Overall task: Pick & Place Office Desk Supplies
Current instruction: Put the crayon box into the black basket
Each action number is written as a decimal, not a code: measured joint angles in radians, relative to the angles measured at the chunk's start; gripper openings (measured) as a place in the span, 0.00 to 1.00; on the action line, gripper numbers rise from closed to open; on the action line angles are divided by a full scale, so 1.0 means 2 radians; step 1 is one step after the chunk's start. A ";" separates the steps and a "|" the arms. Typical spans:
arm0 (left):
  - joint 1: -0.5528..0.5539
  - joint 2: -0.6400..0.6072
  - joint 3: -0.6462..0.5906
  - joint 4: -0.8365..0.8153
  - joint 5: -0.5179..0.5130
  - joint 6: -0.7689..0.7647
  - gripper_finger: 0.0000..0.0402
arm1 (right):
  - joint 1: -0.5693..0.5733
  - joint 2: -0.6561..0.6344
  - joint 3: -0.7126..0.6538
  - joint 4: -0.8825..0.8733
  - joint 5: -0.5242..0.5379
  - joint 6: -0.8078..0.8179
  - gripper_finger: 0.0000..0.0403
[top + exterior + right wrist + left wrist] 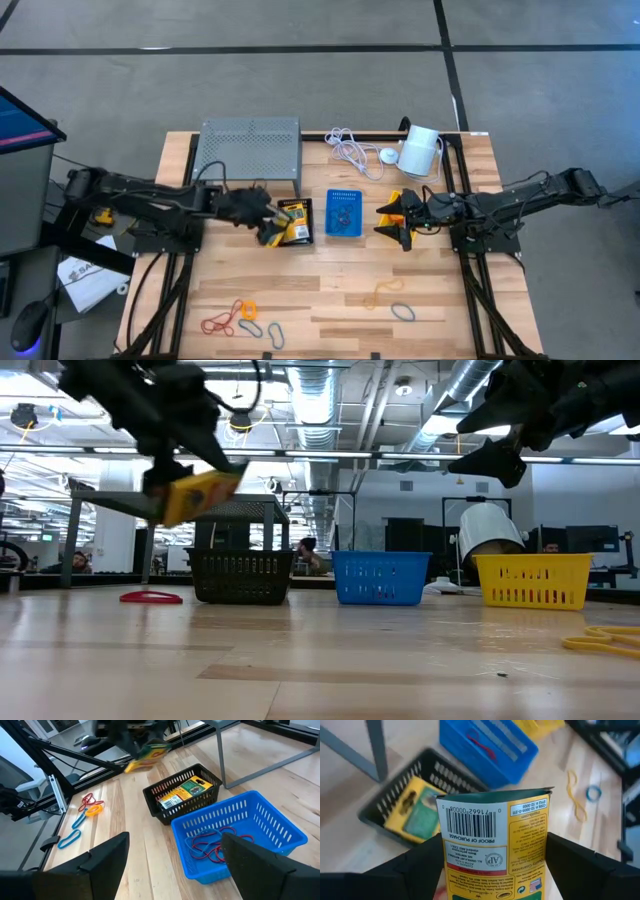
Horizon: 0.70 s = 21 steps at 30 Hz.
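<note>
Up high, looking down, three small bins sit in a row near the middle of the wooden worktop (330, 290): a black bin (297, 221) with a yellow card packet lying inside, a blue bin (344, 213) with thin loops in it, and a yellow bin (396, 208) partly hidden under the right gripper (402, 222). The left gripper (268, 228) is at the near-left corner of the black bin, with its fingers clamped on a second yellow packet (272, 236). More loops lie on the near part of the worktop: red, orange and blue ones (238, 318) on the left, and an orange and a blue one (392, 300) on the right. A grey metal box (249, 148), a coiled white cable (352, 152) and a white cylinder device (420, 150) are at the far edge. From table height, the held packet (197, 496) hangs tilted in the air above the black bin (241, 576), with the blue bin (381, 577) and yellow bin (534, 580) in a line to the side. The left wrist view shows the packet (495, 847) close up between the dark fingers (395, 877); it has a barcode with the numbers 71662 00008, the words "PROOF OF PURCHASE" and a round "AP" mark, and the black bin (415, 805) beyond holds the other packet. The right wrist view shows that gripper's fingers (102, 865) wide apart and holding nothing, facing the blue bin (240, 837) with red and blue loops (212, 845) inside, and the black bin (182, 792) with its yellow and green packet.
</note>
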 joint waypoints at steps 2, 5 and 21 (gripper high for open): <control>0.021 0.013 0.000 0.030 0.017 0.006 0.77 | 0.000 0.000 0.000 0.000 0.000 0.000 0.77; 0.043 0.040 0.008 0.057 0.040 0.012 0.77 | 0.000 0.000 0.000 0.000 -0.002 0.002 0.77; 0.064 0.208 0.155 -0.049 0.046 0.062 0.77 | 0.015 0.000 0.000 0.000 -0.016 0.019 0.77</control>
